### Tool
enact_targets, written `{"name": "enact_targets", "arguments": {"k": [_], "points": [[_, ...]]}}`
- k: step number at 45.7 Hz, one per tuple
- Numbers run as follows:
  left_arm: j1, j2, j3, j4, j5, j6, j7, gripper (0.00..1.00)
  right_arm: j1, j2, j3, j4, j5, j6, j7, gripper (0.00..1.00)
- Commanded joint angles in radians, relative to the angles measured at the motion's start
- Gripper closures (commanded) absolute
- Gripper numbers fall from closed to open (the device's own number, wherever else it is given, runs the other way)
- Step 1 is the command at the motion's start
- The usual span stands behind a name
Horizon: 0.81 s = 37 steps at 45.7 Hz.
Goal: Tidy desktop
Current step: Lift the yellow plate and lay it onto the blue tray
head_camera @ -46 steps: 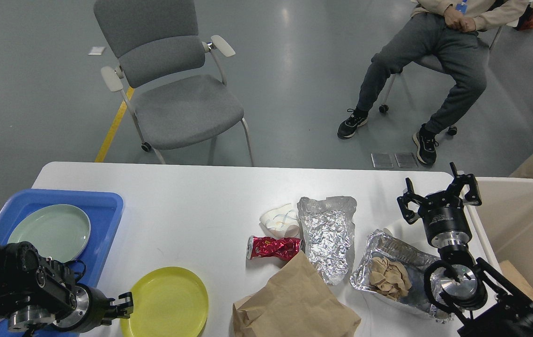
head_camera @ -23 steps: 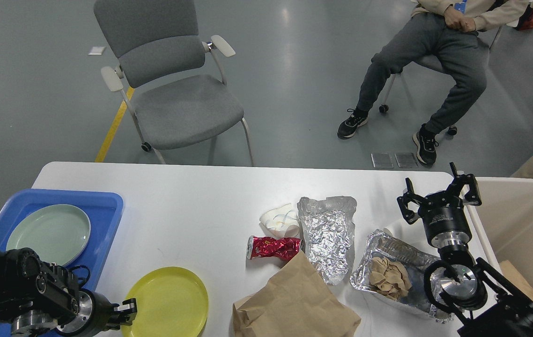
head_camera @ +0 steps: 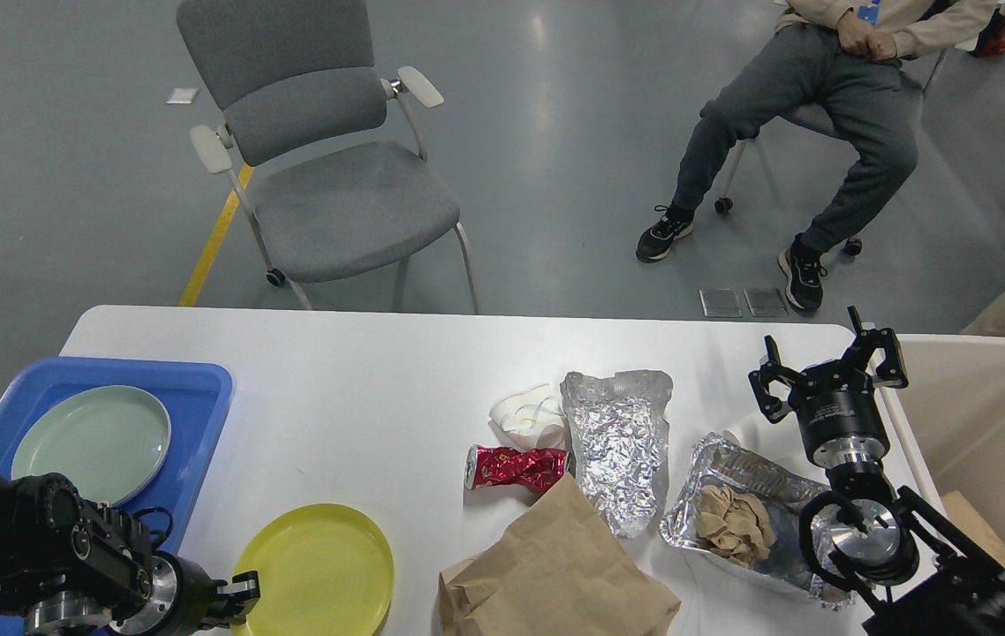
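The white desktop holds a yellow plate at the front left, a crushed red can, a crumpled foil sheet, a white paper wad, a brown paper bag and a foil tray with a crumpled brown napkin. My left gripper is low at the yellow plate's left rim; its fingers are too small and dark to tell apart. My right gripper is open and empty, above the table's right end just behind the foil tray.
A blue tray at the left edge holds a pale green plate. A beige bin stands off the table's right end. A grey chair and a seated person are beyond the far edge.
My left gripper has shifted slightly right and down, closer to the yellow plate's rim. The right arm and the objects have not moved.
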Motion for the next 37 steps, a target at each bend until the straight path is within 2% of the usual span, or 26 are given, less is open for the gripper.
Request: {"name": "enact_targets", "arguments": {"k": [1, 19, 24, 30, 37], "points": [[0.001, 0.000, 0.000, 0.000, 0.000, 0.000, -0.001, 1.00, 0.000, 0.000, -0.001, 0.000, 0.000, 0.000, 0.000, 0.00], [-0.022, 0.021, 0.000, -0.011, -0.003, -0.003, -0.010, 1.00, 0.000, 0.000, 0.001, 0.000, 0.000, 0.000, 0.000, 0.00], [-0.041, 0.043, 0.001, -0.017, -0.002, -0.046, -0.003, 1.00, 0.000, 0.000, -0.001, 0.000, 0.000, 0.000, 0.000, 0.00], [-0.137, 0.084, 0.018, -0.061, 0.000, -0.142, 0.005, 1.00, 0.000, 0.000, 0.001, 0.000, 0.000, 0.000, 0.001, 0.00], [-0.301, 0.125, 0.073, -0.150, 0.001, -0.190, 0.014, 1.00, 0.000, 0.000, -0.001, 0.000, 0.000, 0.000, 0.000, 0.00]]}}
